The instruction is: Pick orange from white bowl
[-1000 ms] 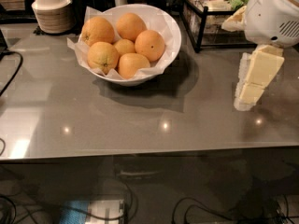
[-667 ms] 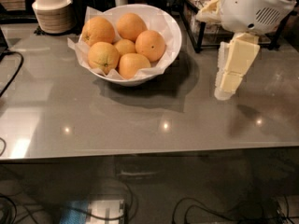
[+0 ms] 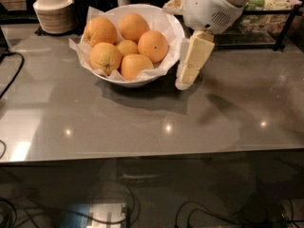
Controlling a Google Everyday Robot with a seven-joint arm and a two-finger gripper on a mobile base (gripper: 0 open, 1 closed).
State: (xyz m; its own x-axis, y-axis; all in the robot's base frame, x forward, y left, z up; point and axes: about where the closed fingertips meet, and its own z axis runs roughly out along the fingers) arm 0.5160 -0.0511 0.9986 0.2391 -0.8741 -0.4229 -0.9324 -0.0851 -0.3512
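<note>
The white bowl (image 3: pixel 139 81) with crinkled paper lining stands at the back middle of the grey table and holds several oranges. The large orange (image 3: pixel 153 45) on the bowl's right side lies nearest my arm. Others lie at the left (image 3: pixel 99 31), the back (image 3: pixel 132 26) and the front (image 3: pixel 105 57). A smaller one (image 3: pixel 127 47) sits in the middle. My gripper (image 3: pixel 184 81) hangs cream-coloured from the white arm, pointing down, just right of the bowl's right rim and outside it, high over the table. It holds nothing that I can see.
A stack of small beige bowls (image 3: pixel 52 11) stands at the back left. A black wire rack (image 3: pixel 266 30) with packaged goods stands at the back right. A black cable (image 3: pixel 10 75) lies at the left edge. The table's front edge (image 3: pixel 152 156) runs across.
My arm and gripper have moved left across the table, from well right of the bowl to right beside its right rim. The oranges and bowl have not moved.
</note>
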